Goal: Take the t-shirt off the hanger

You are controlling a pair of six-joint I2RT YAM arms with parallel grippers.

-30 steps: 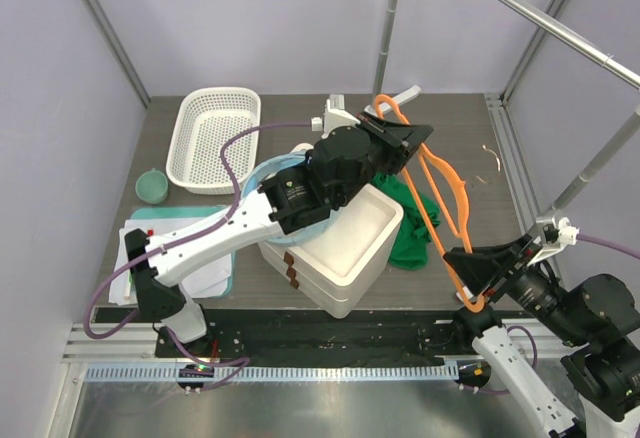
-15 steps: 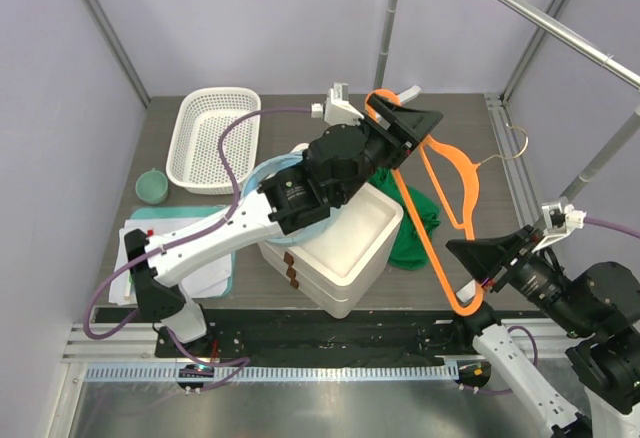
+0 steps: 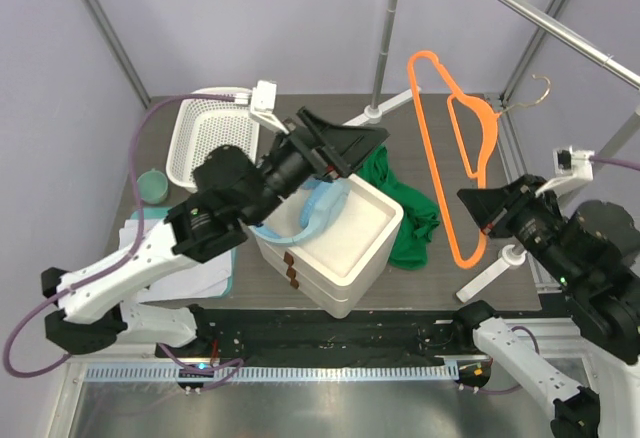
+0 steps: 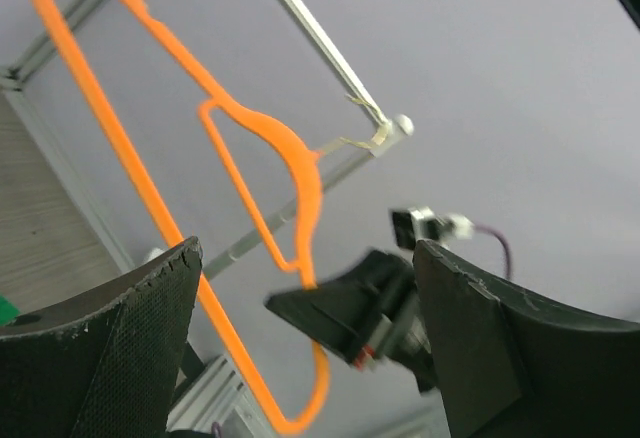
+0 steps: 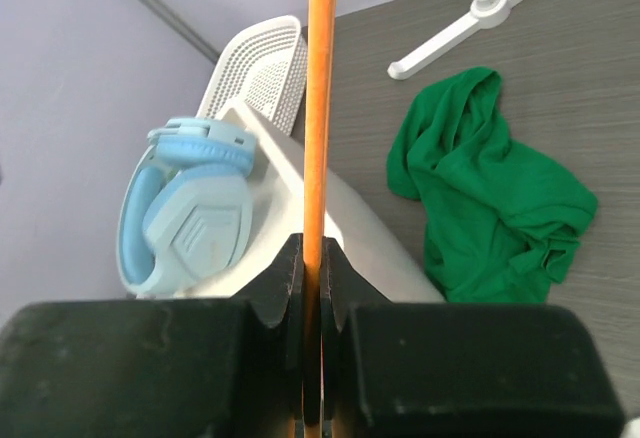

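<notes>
— Which step is reached?
— Separation seems done: the hanger (image 5: 320, 98) is clamped, bare, in the right pincer (image 5: 318, 268) and held aloft. The left pincer (image 3: 362, 148) is spread wide, empty. Setting the hanger down is likely called for next.
— And the t-shirt (image 3: 408, 226)?
— Dark green, crumpled on the tabletop (image 5: 600, 78), just beside the white box (image 3: 350, 248).

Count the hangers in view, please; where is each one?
1. The hanger is held up in the air by the right gripper, at the robot's right, apart from the t-shirt lying beside the box. I see no second one; part of the scene is hidden.
</notes>
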